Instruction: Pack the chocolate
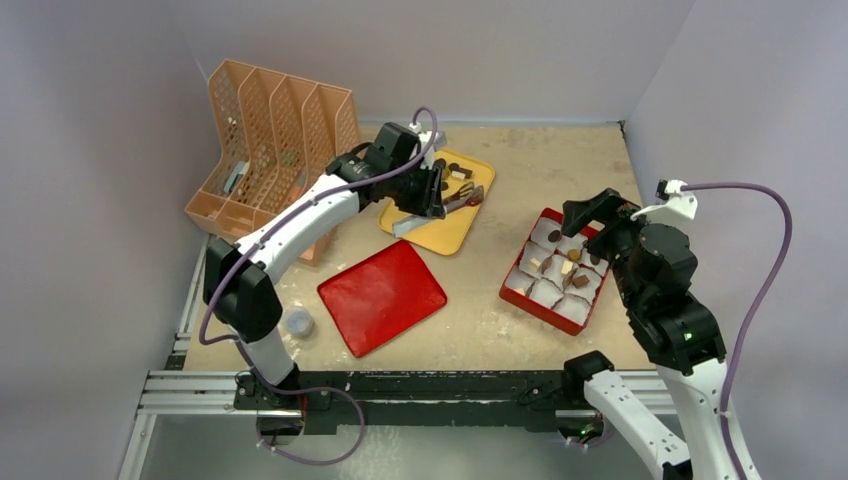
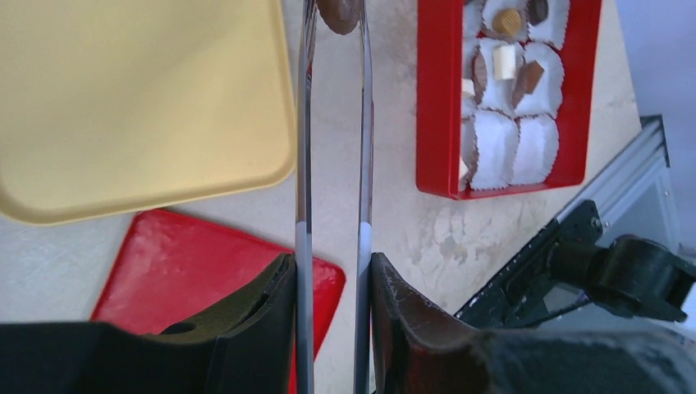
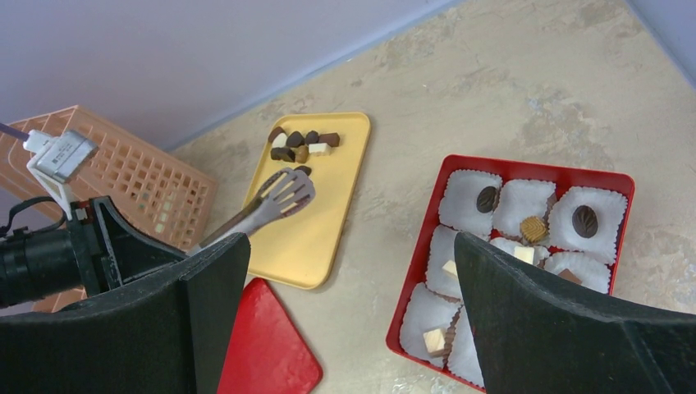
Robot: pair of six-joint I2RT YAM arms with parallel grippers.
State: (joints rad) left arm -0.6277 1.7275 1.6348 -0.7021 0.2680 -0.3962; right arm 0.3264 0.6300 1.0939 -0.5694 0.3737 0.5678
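My left gripper [image 1: 432, 192] [image 2: 331, 263] is shut on metal tongs [image 1: 462, 197] [image 2: 304, 123] [image 3: 279, 197] over the yellow tray [image 1: 440, 238] [image 2: 139, 107] [image 3: 320, 234]. The tong tips pinch a brown chocolate [image 2: 341, 12]. Several loose chocolates [image 1: 455, 170] [image 3: 299, 144], dark, tan and white, lie at the tray's far end. The red box [image 1: 517, 292] [image 2: 435, 98] [image 3: 414, 275] holds white paper cups, some with chocolates in them. My right gripper [image 1: 600, 215] [image 3: 353, 246] is open and empty above the box's far side.
The red lid [image 1: 380, 295] [image 2: 180, 263] [image 3: 267, 353] lies flat in front of the tray. An orange file rack [image 1: 270, 140] [image 3: 139, 172] stands at the back left. A small grey roll [image 1: 298, 322] sits near the left arm's base.
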